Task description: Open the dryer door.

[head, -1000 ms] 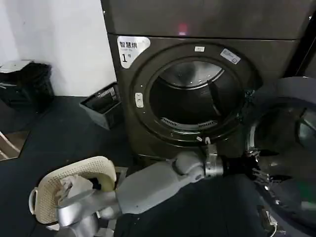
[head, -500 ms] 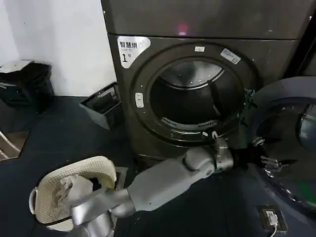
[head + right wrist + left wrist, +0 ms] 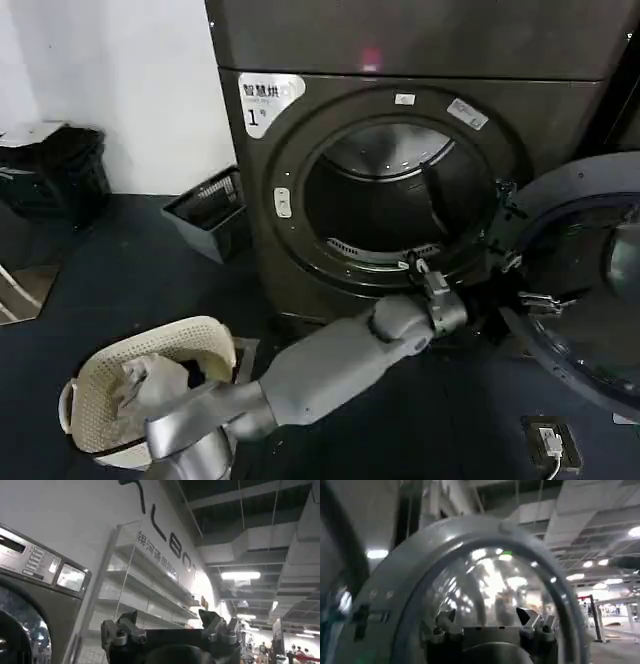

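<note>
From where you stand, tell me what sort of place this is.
Probably a laundry area set up inside a large hall or showroom. A front-load dryer stands with its door swung open, a laundry basket of cloths sits on the floor, and white display shelving lines a wall.
</note>
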